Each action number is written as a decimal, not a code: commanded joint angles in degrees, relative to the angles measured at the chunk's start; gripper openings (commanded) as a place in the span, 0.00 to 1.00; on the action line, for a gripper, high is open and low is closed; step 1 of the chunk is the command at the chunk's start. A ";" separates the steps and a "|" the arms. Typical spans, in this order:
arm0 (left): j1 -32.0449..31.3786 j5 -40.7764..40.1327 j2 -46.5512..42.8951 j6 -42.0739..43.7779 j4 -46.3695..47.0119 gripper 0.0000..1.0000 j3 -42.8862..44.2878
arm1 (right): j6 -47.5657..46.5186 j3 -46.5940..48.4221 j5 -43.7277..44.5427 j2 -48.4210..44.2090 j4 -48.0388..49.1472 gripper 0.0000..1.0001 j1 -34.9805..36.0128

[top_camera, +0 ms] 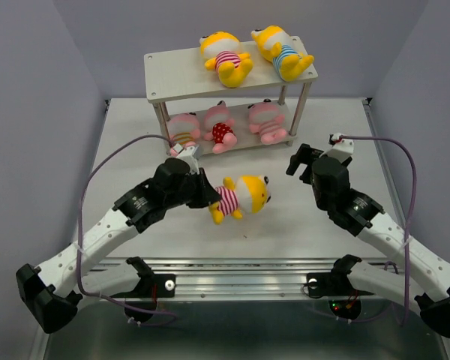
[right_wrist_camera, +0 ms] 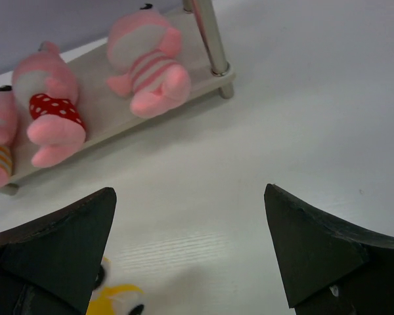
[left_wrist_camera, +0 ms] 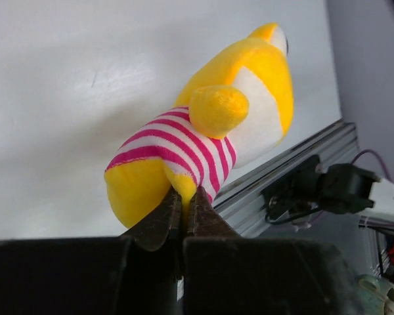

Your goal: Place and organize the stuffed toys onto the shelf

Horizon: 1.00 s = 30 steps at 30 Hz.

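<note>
A yellow stuffed toy in a pink-striped shirt point(top_camera: 241, 198) point(left_wrist_camera: 210, 141) hangs above the table in front of the shelf point(top_camera: 181, 76). My left gripper point(top_camera: 208, 196) point(left_wrist_camera: 184, 197) is shut on one of its yellow limbs at the lower body. Two yellow toys point(top_camera: 225, 57) point(top_camera: 283, 51) lie on the shelf's top board. Three pink toys point(top_camera: 184, 130) point(top_camera: 220, 127) point(top_camera: 265, 120) lie on the lower board, also seen in the right wrist view point(right_wrist_camera: 151, 62) point(right_wrist_camera: 49, 98). My right gripper point(top_camera: 301, 161) point(right_wrist_camera: 190, 216) hangs open and empty to the right of the shelf, over bare table.
The white table point(top_camera: 315, 225) runs to a metal rail point(top_camera: 232, 274) at the near edge. Purple cables point(top_camera: 409, 172) loop beside each arm. Grey walls enclose the table on three sides.
</note>
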 commanded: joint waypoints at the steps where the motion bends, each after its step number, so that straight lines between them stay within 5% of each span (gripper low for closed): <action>1: -0.29 -0.85 -3.51 5.01 6.39 0.00 9.57 | 2.38 -2.27 6.40 -0.64 -2.23 1.00 -0.31; 5: -0.29 -3.57 -6.33 6.06 11.75 0.00 15.29 | 1.94 -3.32 7.19 -0.72 -2.23 1.00 -0.31; 12: -0.29 -19.82 -4.41 3.00 14.22 0.00 25.85 | 2.29 -4.11 7.55 -1.16 -2.23 1.00 -0.31; 24: 0.93 -58.40 5.00 -9.83 8.69 0.00 42.37 | 2.91 -5.44 7.19 -1.34 -2.32 1.00 -0.31; 30: 7.77 -55.81 5.97 -14.05 7.02 0.00 44.14 | 3.35 -5.08 6.66 -1.25 -2.32 1.00 -0.31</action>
